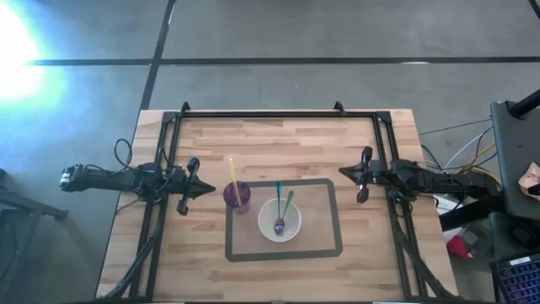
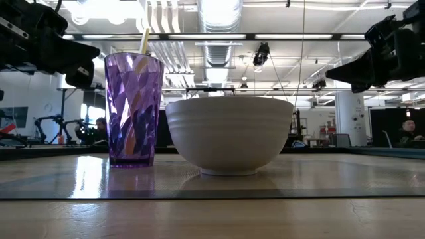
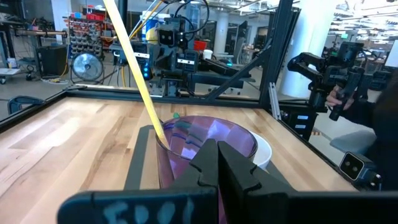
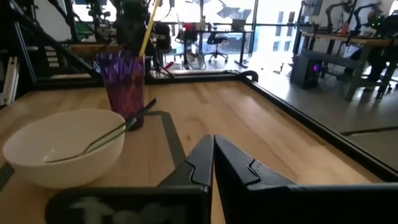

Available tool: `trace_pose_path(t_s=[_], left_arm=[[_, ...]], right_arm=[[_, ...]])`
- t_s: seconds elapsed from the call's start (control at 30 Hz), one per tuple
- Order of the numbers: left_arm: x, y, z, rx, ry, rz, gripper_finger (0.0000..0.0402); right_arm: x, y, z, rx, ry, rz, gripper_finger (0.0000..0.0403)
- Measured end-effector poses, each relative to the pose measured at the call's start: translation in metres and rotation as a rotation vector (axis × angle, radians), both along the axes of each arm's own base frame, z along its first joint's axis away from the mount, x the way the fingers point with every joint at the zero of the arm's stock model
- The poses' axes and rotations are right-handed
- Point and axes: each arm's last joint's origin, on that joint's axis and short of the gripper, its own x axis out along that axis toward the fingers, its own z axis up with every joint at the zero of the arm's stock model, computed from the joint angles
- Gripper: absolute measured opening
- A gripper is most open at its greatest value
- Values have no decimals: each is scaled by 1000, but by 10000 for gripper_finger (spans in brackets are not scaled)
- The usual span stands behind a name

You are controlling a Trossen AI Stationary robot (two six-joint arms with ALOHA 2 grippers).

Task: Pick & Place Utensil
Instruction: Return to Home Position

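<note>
A purple faceted cup (image 1: 237, 196) stands upright on the table inside a dark taped rectangle; a yellow utensil (image 1: 234, 176) leans in it, its handle sticking out over the rim (image 3: 134, 71). Beside it a white bowl (image 1: 279, 220) holds two utensils, one blue (image 1: 279, 196) and one green (image 1: 288, 203), whose handles rest on the far rim. My left gripper (image 1: 209, 191) hovers shut just left of the cup (image 3: 205, 140). My right gripper (image 1: 342, 171) hovers shut to the right of the rectangle, apart from the bowl (image 4: 62, 146).
A black metal frame (image 1: 278, 112) runs along the table's far edge and down both sides. Bare wooden tabletop lies between the taped rectangle (image 1: 336, 221) and each side rail. Lab benches and equipment stand in the room beyond.
</note>
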Motion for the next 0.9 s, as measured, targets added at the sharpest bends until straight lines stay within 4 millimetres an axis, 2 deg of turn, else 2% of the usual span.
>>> trace_pose_path(t_s=[0.9], left_arm=[[0, 0, 0, 0, 0, 0, 0]], right_arm=[[2, 0, -3, 0, 37, -2, 8]])
